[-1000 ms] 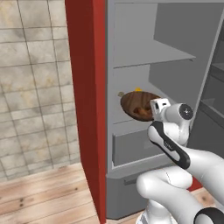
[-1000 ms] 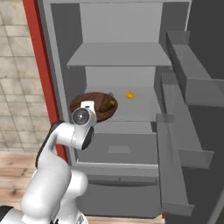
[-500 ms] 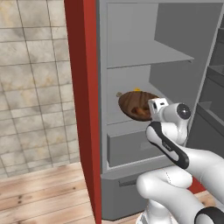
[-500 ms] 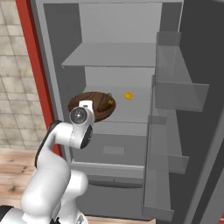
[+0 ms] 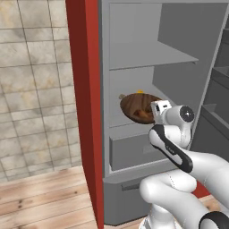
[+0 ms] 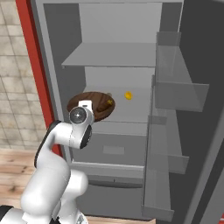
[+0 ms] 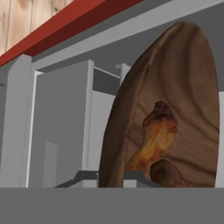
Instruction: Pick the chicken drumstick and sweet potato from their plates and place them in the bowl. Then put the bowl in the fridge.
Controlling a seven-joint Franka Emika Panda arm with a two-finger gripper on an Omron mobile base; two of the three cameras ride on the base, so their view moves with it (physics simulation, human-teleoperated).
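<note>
Brightness: even and moderately bright throughout, flat rendered light with no dim corners.
Light source: diffuse, from above and in front; no lamp is seen.
Shadows: soft grey shading under the shelves inside the fridge (image 6: 113, 57); the far wall darkens slightly toward the left side. The bowl (image 5: 138, 106) casts only a faint shadow on its shelf.
Glare: small highlights on the white arm's rounded shells; the translucent door bins on the right look hazy.
Sharpness: base views crisp, edges slightly jagged. In the hand view the bowl (image 7: 175, 109) is close and its wood grain looks smeared.
Distortion: none noticeable at the edges; fridge lines stay straight.
</note>
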